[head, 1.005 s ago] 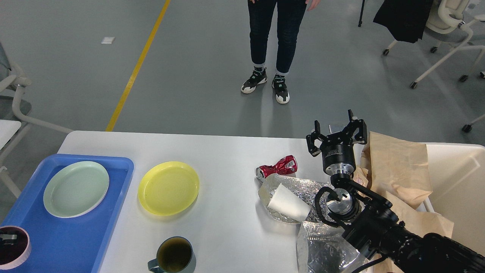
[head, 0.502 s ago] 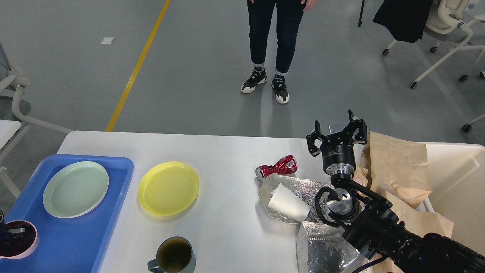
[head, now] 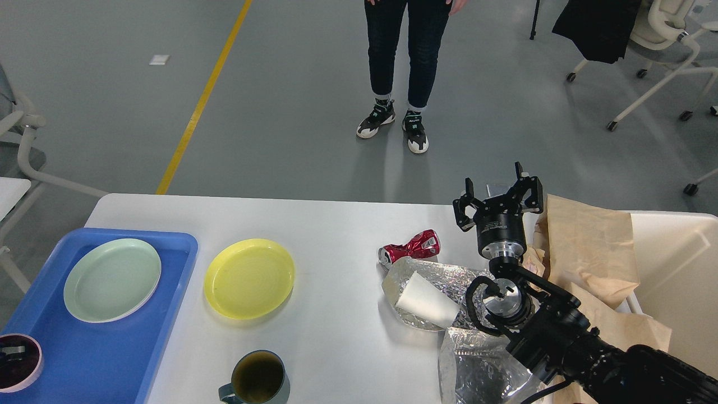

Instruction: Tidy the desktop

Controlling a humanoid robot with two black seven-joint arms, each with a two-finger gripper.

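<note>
The white desktop [head: 331,224] carries a yellow plate [head: 249,278], a crushed red can [head: 409,249], a white paper cup [head: 424,300] lying on crumpled silver foil [head: 449,278], a second foil bag [head: 479,373] and a dark mug [head: 261,379]. My right gripper [head: 498,192] stands open and empty, fingers pointing up, above the desk's far right edge, behind the can and beside brown paper [head: 589,252]. At the left edge, a pink cup [head: 17,363] is held above the blue tray [head: 168,292] with a small grey part inside; the left gripper holds the cup.
A pale green plate [head: 112,279] lies on the blue tray. A cream-white bin [head: 679,264] at the right holds the brown paper. A person [head: 406,67] stands beyond the far edge. Wheeled chairs [head: 667,62] stand at the back right.
The pink cup at the left edge shifted up and right, then came back down and left. The right arm has not moved.
</note>
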